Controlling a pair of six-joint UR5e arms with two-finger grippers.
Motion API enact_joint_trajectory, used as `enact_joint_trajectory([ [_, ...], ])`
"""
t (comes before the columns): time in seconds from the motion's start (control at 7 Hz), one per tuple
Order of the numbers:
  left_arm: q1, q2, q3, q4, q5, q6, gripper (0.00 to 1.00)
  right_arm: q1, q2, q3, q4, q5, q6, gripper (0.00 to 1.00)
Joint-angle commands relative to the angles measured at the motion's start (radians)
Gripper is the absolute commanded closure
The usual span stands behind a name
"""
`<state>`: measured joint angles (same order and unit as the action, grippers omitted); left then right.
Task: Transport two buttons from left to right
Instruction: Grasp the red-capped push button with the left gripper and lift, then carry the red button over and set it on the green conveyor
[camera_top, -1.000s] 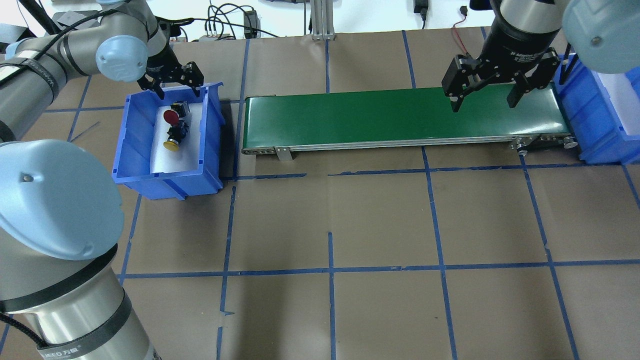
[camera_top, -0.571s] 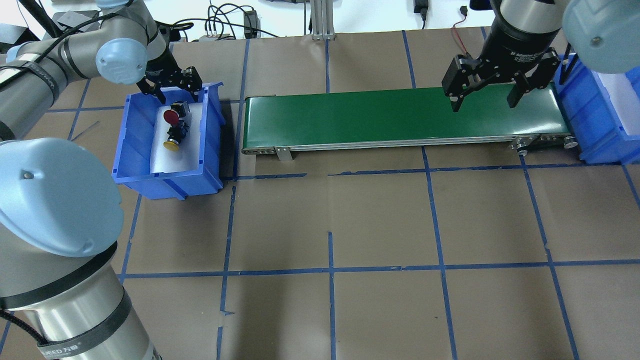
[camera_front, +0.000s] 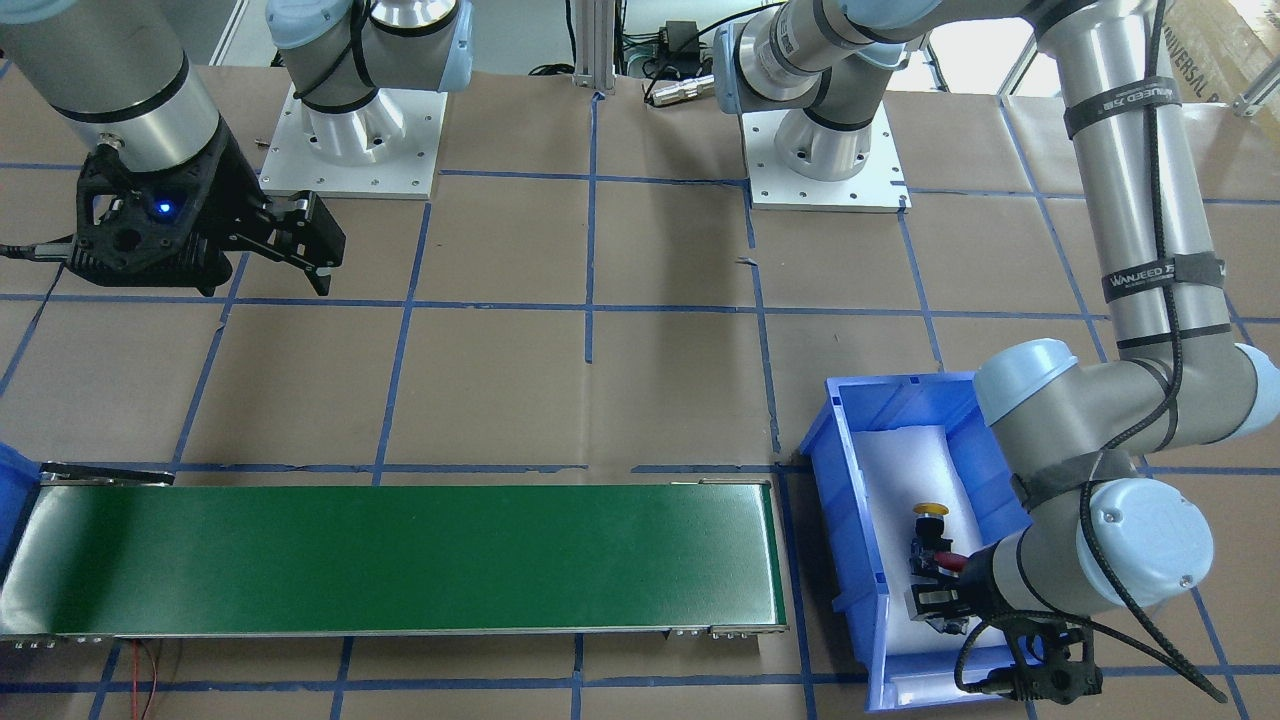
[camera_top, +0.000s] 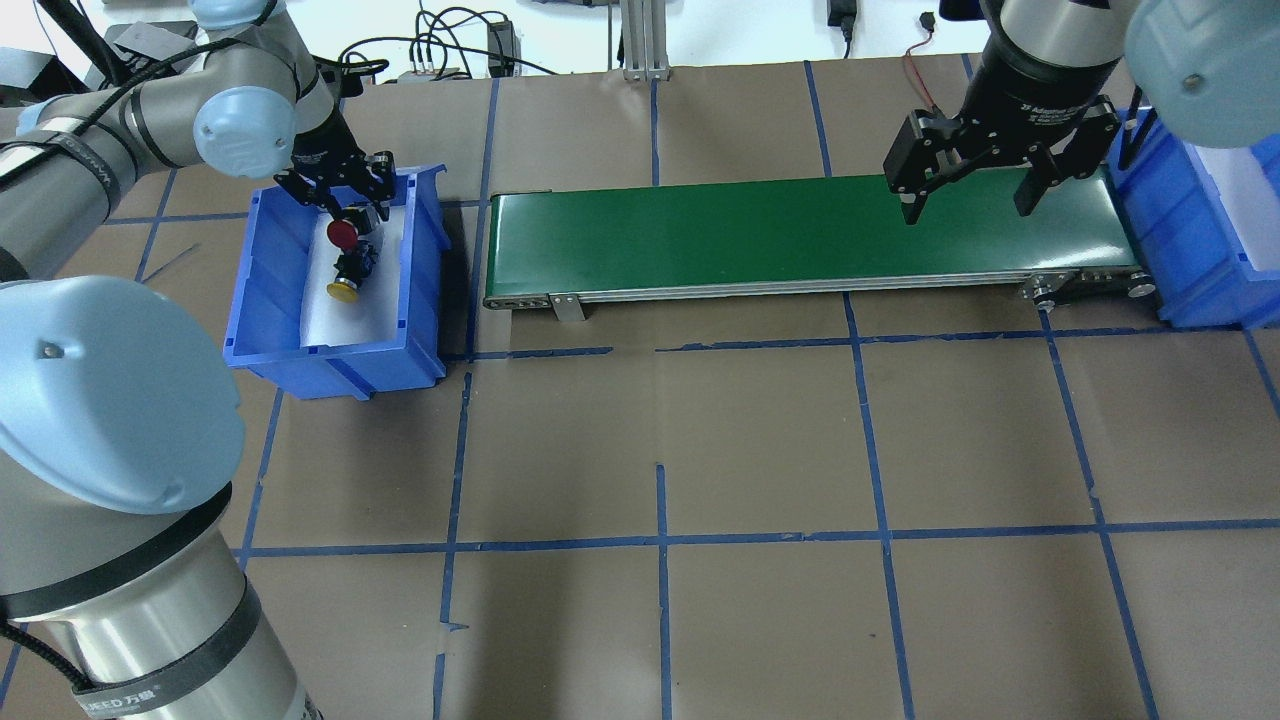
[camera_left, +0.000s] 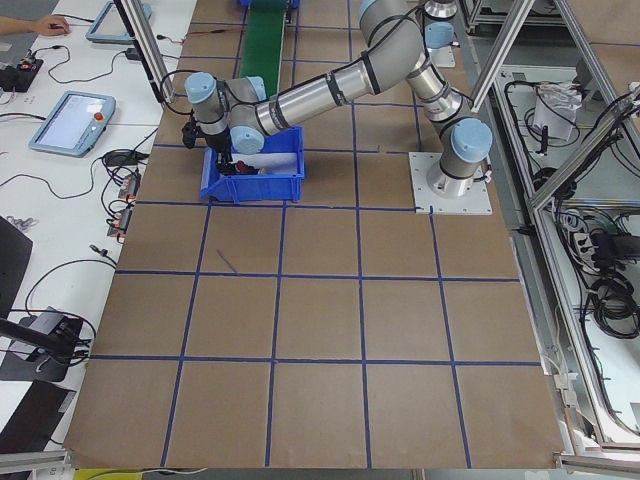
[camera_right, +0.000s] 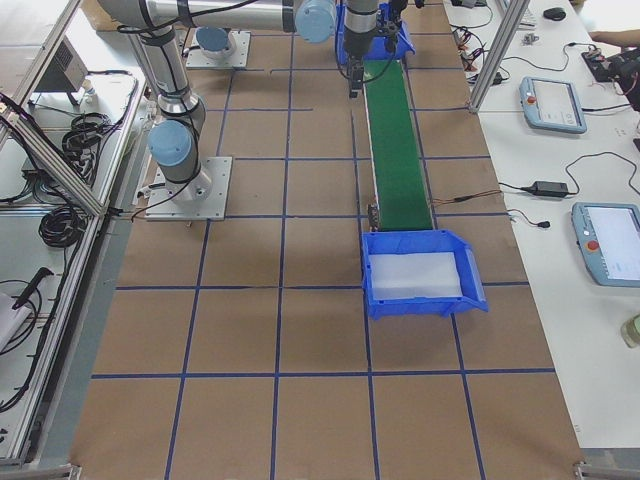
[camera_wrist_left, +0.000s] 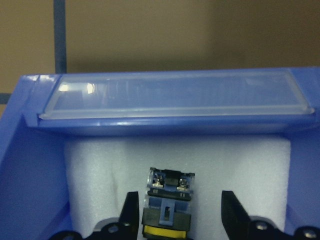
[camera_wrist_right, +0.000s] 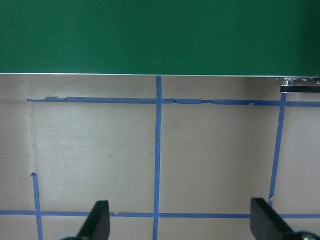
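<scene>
In the blue bin (camera_top: 262, 285) at the desk's left end, my left gripper (camera_top: 348, 195) has dropped within the last second from above the far rim to down inside. Its fingers (camera_wrist_left: 131, 212) stand apart on either side of the red button (camera_top: 343, 232) at its block body, not yet clenched. The yellow button (camera_top: 345, 290) lies just beside it, untouched. I judge the first pick is about to begin. My right gripper (camera_top: 968, 205) hangs spread wide over the right end of the green conveyor (camera_top: 700, 240).

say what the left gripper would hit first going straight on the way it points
Likely the red button: the left gripper hangs open astride its block body in the blue bin, though depth is unclear.
</scene>
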<state>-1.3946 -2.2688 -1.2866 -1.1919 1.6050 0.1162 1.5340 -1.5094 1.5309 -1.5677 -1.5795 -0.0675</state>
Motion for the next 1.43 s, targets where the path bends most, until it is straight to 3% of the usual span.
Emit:
enact_joint_trajectory([
  [0.0, 0.003, 0.002, 0.0, -0.002, 0.0, 0.01, 0.7, 0.0, 0.0, 0.0, 0.0, 0.001, 0.0, 0.0],
  [0.14, 0.002, 0.006, 0.001, 0.0, 0.0, 0.01, 0.86, 0.0, 0.0, 0.0, 0.0, -0.001, 0.0, 0.0],
  [0.29, 0.002, 0.017, 0.01, -0.002, 0.0, 0.011, 0.95, 0.0, 0.0, 0.0, 0.0, -0.001, 0.0, 0.0],
  [0.43, -0.006, 0.035, 0.021, -0.003, 0.0, 0.011, 0.95, 0.0, 0.0, 0.0, 0.0, -0.001, 0.0, 0.0],
  [0.86, -0.02, 0.225, 0.023, -0.11, -0.022, 0.005, 0.95, 0.0, 0.0, 0.0, 0.0, 0.001, 0.0, 0.0],
  [1.29, -0.182, 0.276, 0.012, -0.13, -0.033, -0.218, 0.95, 0.0, 0.0, 0.0, 0.0, -0.001, 0.0, 0.0],
])
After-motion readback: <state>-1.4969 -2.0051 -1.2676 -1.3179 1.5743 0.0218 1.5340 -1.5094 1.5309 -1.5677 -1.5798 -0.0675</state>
